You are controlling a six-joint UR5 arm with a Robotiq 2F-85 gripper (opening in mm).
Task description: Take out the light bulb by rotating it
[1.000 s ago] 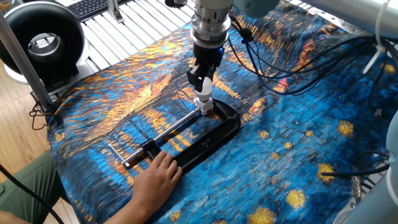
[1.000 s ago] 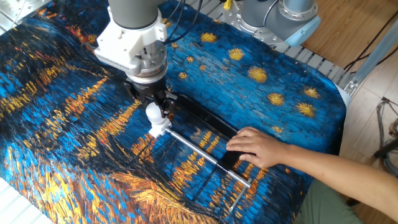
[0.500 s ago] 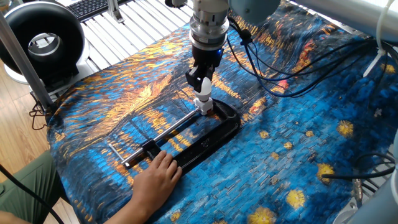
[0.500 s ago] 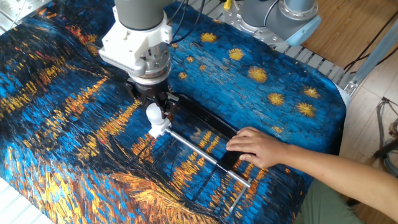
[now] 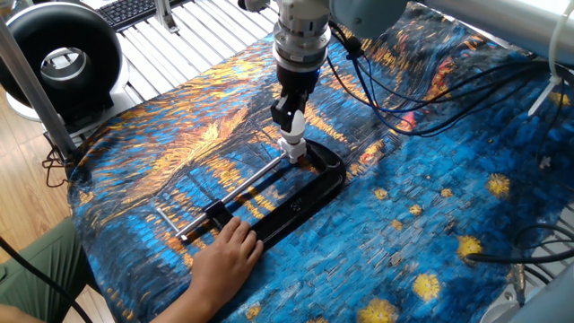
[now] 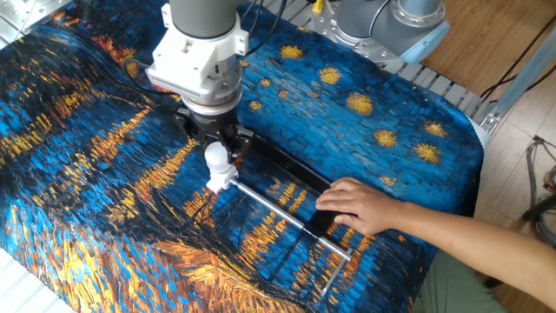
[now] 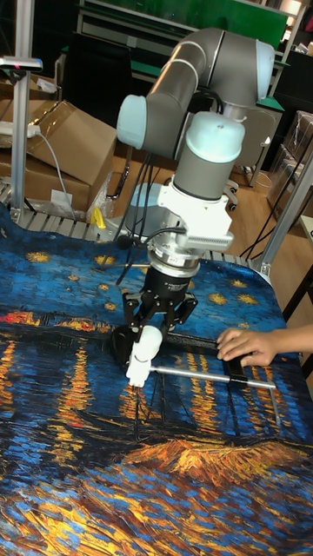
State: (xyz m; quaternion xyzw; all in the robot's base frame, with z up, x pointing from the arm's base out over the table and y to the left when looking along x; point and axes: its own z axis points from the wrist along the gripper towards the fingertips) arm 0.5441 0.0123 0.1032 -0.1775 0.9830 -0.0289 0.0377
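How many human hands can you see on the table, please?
1. A single hand rests flat on the black clamp frame, at the end away from the gripper and the light bulb. No other shows in any view.

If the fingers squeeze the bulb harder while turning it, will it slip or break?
The bulb looks smooth and round, so the fingers could probably slip on it. Its frosted globe is likely thin and fragile, so hard squeezing seems risky. It stands upright in the socket, so it should not roll.

Wood floor [image 5: 22,193], cardboard boxes [image 7: 65,143] behind the table (green panel [image 7: 196,19] farther back).
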